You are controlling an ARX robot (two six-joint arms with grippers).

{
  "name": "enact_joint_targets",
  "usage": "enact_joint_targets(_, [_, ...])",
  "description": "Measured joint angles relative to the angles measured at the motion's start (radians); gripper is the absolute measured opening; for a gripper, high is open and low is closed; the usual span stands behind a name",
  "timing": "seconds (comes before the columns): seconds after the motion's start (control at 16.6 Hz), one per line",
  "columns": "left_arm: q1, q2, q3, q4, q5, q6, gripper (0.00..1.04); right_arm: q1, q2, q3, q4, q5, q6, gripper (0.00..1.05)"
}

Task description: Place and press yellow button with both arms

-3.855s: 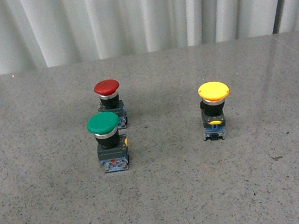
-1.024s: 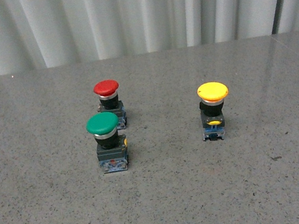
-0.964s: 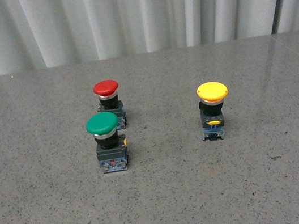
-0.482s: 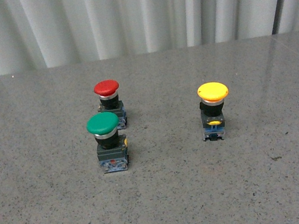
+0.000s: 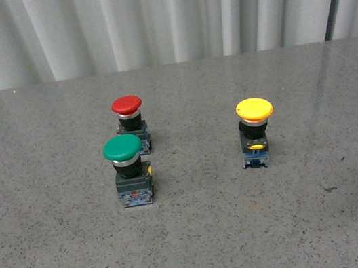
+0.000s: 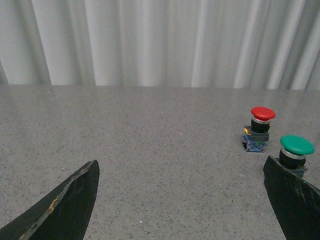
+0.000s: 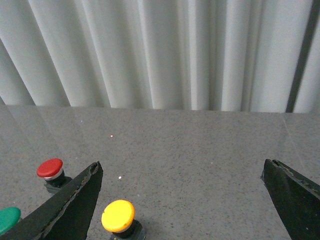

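Note:
The yellow button (image 5: 254,109) stands upright on the grey table, right of the centre, with its black body and blue-grey base below the cap. In the right wrist view the yellow button (image 7: 118,215) shows just inside the near finger of my open right gripper (image 7: 182,172), which holds nothing. My open left gripper (image 6: 181,167) hovers over bare table with nothing between its fingers. Neither arm shows in the front view.
A green-capped button (image 5: 122,148) stands left of centre, with a red-capped button (image 5: 126,105) just behind it. Both also show in the left wrist view, green-capped button (image 6: 297,145) and red-capped button (image 6: 263,113). White pleated curtains (image 5: 159,13) close off the table's (image 5: 250,232) far edge.

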Motion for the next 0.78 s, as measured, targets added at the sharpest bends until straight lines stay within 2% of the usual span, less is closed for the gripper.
enact_joint_targets(0.3, [0.000, 0.000, 0.000, 0.000, 0.000, 0.000, 0.98, 0.050, 0.254, 0.141, 0.003, 0.053, -0.033, 0.98])
enact_joint_targets(0.36, [0.000, 0.000, 0.000, 0.000, 0.000, 0.000, 0.98, 0.056, 0.331, 0.190, -0.014, 0.070, -0.046, 0.93])
enact_joint_targets(0.54, [0.000, 0.000, 0.000, 0.000, 0.000, 0.000, 0.98, 0.092, 0.396, 0.243, -0.044, 0.083, -0.051, 0.47])
enact_joint_targets(0.6, [0.000, 0.000, 0.000, 0.000, 0.000, 0.000, 0.98, 0.108, 0.410, 0.254, -0.049, 0.082, -0.050, 0.38])
enact_joint_targets(0.72, [0.000, 0.000, 0.000, 0.000, 0.000, 0.000, 0.98, 0.145, 0.448, 0.275, -0.060, 0.074, -0.050, 0.10])
enact_joint_targets(0.78, [0.000, 0.000, 0.000, 0.000, 0.000, 0.000, 0.98, 0.153, 0.460, 0.282, -0.064, 0.072, -0.048, 0.02])
